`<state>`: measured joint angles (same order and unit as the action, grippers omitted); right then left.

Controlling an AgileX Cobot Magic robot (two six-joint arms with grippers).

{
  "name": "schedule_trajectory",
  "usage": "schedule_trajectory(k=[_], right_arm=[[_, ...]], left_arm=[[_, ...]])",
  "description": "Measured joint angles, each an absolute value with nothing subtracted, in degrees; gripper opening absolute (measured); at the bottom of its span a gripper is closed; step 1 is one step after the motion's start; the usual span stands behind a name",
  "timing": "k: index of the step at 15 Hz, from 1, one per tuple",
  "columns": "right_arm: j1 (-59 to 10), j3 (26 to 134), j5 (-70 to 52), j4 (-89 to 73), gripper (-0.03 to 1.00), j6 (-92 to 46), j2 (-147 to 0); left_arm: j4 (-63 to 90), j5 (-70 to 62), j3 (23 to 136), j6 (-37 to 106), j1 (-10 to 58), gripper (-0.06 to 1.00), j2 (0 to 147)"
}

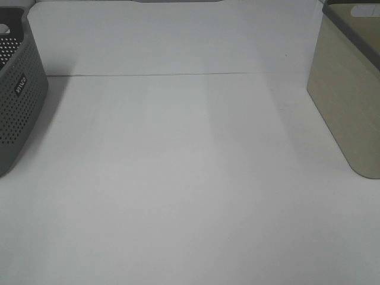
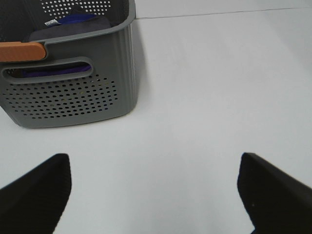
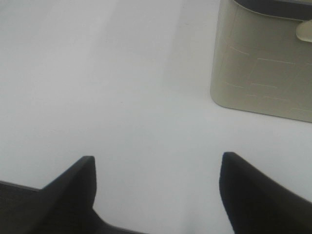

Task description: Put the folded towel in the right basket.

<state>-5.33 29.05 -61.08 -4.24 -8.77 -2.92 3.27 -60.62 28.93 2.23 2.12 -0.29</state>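
The right basket is a beige solid-walled bin with a dark grey rim at the right edge of the table; it also shows in the right wrist view. In the left wrist view, dark cloths lie inside the grey perforated basket, one grey-brown under a purple one. I cannot tell whether one of them is the folded towel. My left gripper is open and empty above bare table, a little short of the grey basket. My right gripper is open and empty, short of the beige bin. Neither gripper shows in the exterior high view.
The grey perforated basket with a small white logo stands at the left edge of the table. It has an orange piece on its rim. A white tabletop lies between the two baskets, with a seam line across the back.
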Motion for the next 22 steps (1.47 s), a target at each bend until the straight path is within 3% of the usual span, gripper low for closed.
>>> schedule_trajectory(k=[5,22], right_arm=[[-1.3,29.0,-61.1,-4.7,0.68,-8.8,0.3],[-1.1,29.0,-61.1,-5.5,0.68,-8.8,0.5]], left_arm=[[3.3,-60.6,28.9,2.2,2.1,0.88,-0.3],[3.3,-60.6,28.9,2.2,2.1,0.88,-0.3]])
